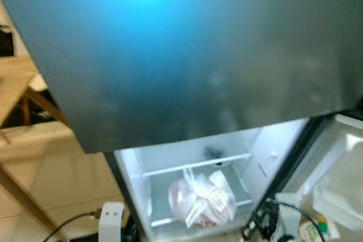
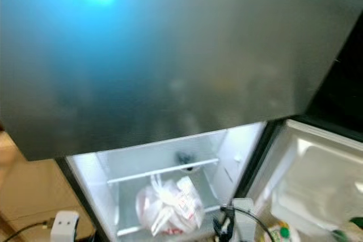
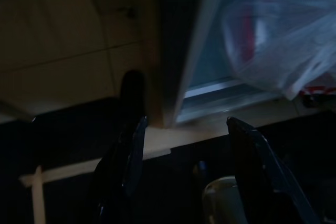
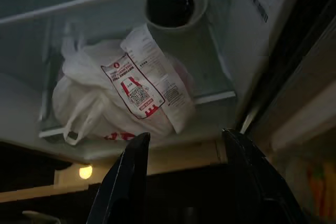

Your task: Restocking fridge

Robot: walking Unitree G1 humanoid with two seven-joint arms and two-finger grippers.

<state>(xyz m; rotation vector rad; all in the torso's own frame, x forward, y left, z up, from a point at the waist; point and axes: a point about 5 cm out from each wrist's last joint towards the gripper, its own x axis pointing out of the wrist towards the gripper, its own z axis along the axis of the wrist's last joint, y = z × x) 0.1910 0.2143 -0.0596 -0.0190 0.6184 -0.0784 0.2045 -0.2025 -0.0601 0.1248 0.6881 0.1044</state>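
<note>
The right gripper [image 4: 184, 182] has its two black fingers spread wide apart, and nothing is between them. It hangs low, just in front of the open fridge [image 1: 170, 72], and touches nothing. The left gripper [image 3: 189, 177] is down in the dark by the fridge's left edge. Its fingers are spread apart too, and they hold nothing. Past the grippers, a white plastic bag [image 4: 105, 98] lies on a glass shelf [image 4: 210, 85] in the bright lower part of the fridge. The bag is crinkly and tied at the top. A long paper slip [image 4: 144, 85] with red marks and a square code lies on it. Behind the bag, on the same shelf, stands a pale round cup [image 4: 173, 14] that is dark inside. The fridge door [image 2: 306, 179] stands open on the right. Higher up, the big grey front of the fridge looks blurry and shines blue.
</note>
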